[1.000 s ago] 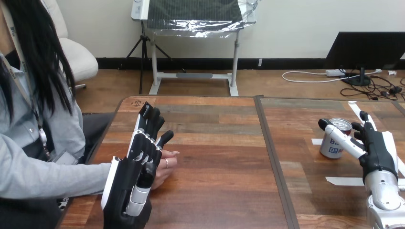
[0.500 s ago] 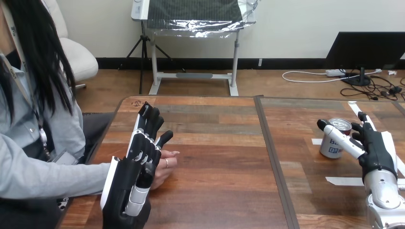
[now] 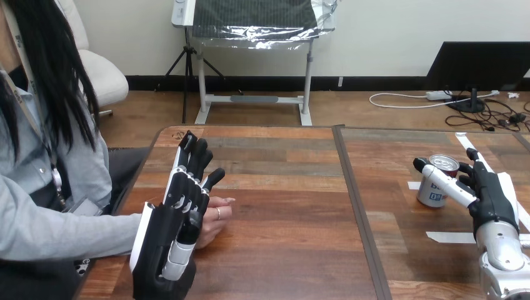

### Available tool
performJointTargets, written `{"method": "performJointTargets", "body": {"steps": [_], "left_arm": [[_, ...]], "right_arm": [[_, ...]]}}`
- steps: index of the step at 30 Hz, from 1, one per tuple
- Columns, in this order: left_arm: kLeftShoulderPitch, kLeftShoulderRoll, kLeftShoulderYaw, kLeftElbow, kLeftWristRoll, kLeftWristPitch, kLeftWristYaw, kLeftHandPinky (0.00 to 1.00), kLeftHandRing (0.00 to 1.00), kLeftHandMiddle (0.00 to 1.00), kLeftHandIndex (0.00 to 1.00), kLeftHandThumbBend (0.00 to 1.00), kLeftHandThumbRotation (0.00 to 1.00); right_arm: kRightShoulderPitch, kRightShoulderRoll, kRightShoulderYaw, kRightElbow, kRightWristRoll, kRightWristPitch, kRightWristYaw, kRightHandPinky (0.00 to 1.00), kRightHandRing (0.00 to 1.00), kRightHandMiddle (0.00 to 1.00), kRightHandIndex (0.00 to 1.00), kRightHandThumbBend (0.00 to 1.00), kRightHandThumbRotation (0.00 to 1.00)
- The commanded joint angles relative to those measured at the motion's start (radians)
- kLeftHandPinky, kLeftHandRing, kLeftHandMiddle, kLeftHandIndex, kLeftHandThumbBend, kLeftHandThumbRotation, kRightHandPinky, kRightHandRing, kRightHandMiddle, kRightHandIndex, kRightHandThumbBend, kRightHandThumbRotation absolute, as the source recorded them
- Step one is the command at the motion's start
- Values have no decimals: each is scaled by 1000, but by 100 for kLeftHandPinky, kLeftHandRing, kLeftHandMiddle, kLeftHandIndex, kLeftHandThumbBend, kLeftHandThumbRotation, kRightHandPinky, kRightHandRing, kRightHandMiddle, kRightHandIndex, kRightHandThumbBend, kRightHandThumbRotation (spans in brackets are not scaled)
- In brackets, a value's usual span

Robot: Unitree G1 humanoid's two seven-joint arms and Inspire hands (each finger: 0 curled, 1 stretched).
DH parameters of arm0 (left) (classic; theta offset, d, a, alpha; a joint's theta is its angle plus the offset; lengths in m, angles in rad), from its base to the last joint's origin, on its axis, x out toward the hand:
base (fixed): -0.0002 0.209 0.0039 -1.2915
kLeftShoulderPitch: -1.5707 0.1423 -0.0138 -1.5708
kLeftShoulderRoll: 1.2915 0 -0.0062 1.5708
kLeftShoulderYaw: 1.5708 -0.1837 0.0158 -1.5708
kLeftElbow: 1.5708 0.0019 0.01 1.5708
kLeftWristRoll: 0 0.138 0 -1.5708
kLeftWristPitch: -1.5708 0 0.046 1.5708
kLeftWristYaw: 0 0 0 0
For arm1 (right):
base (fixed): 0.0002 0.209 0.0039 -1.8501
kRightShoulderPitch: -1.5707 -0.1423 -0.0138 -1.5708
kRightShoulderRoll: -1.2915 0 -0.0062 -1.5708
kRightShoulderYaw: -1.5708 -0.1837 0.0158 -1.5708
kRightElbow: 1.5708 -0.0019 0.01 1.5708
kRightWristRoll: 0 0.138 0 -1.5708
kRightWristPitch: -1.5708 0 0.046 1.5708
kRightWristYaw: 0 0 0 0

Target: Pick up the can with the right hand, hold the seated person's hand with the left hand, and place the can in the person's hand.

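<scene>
A white can (image 3: 435, 180) with a red top rim stands upright on the right half of the table. My right hand (image 3: 486, 195) is open just right of it, thumb reaching across the can's front, fingers behind it; I cannot tell whether they touch. My left hand (image 3: 177, 222) is open at the left, fingers straight and pointing away from me. It stands in front of the person's hand (image 3: 217, 218), which rests on the table and is partly hidden behind it. Whether the two touch cannot be told.
White tape strips (image 3: 450, 237) lie on the table around the can and under my right arm. A dark seam (image 3: 354, 200) splits the wooden tabletop down the middle. The person's grey sleeve (image 3: 56, 228) comes in from the left edge.
Both of my hands have hardly moved. The can and the person's hand have stayed where they were.
</scene>
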Motion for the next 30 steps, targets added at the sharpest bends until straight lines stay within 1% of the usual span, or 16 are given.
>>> {"method": "performJointTargets", "body": {"steps": [1,9,15,24,27,30], "left_arm": [[-70,-6,1,8,-6,-1,-12,90,98,99,100,100,83],[-72,-7,4,12,-4,-5,-14,90,98,99,100,100,83],[-73,-9,7,17,-10,-6,-19,90,98,99,100,100,84],[-73,-11,7,16,-21,-2,-30,89,97,99,100,100,83],[-72,-11,8,17,-17,-3,-26,89,97,99,100,100,84],[-74,-11,9,21,-20,-7,-30,88,97,99,100,100,84]], "right_arm": [[-105,-15,-9,-7,12,0,13,89,92,91,99,100,50],[-114,-18,-12,-6,9,11,18,90,93,92,99,100,50],[-120,-18,-21,-4,17,15,34,91,94,93,99,100,49],[-128,-18,-17,-4,10,24,34,92,94,93,99,100,47],[-132,-20,-7,-3,-3,37,20,91,93,93,98,100,48],[-135,-19,-12,-2,2,40,28,90,92,93,98,100,48]]}}
